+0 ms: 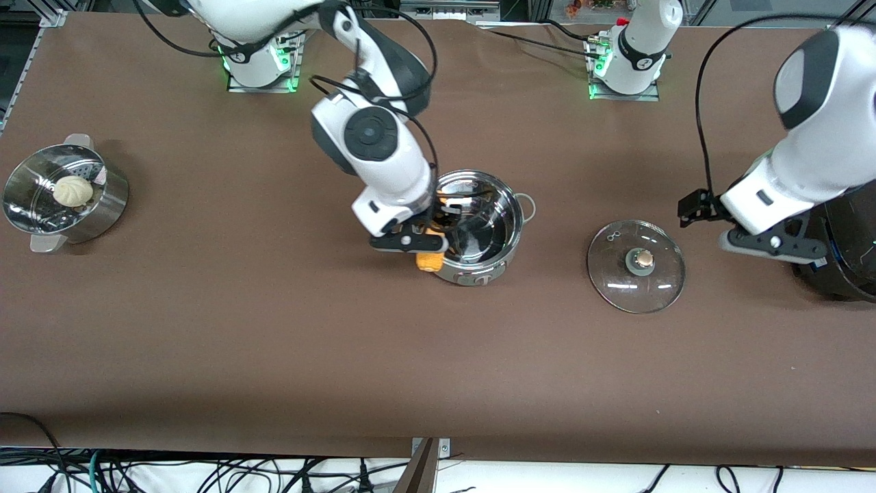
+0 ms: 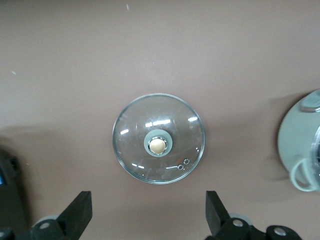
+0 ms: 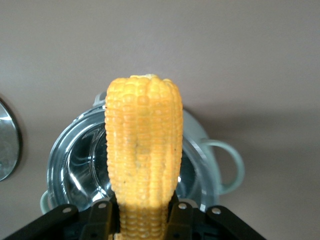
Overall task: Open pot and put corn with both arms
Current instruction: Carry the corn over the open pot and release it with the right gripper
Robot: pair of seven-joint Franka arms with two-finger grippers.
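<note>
The steel pot (image 1: 479,226) stands open mid-table, and its inside looks empty. Its glass lid (image 1: 636,266) with the copper-topped knob lies flat on the table beside it, toward the left arm's end. My right gripper (image 1: 426,241) is shut on the yellow corn (image 1: 430,262) and holds it over the pot's rim at the right arm's side. In the right wrist view the corn (image 3: 144,150) stands out from the gripper (image 3: 142,220) over the pot (image 3: 75,165). My left gripper (image 1: 770,245) hangs open and empty above the table beside the lid (image 2: 159,145); it also shows in the left wrist view (image 2: 148,215).
A steel steamer pot (image 1: 65,195) with a pale bun (image 1: 72,191) stands at the right arm's end of the table. A big black cooker (image 1: 845,253) stands at the left arm's end, right beside the left gripper.
</note>
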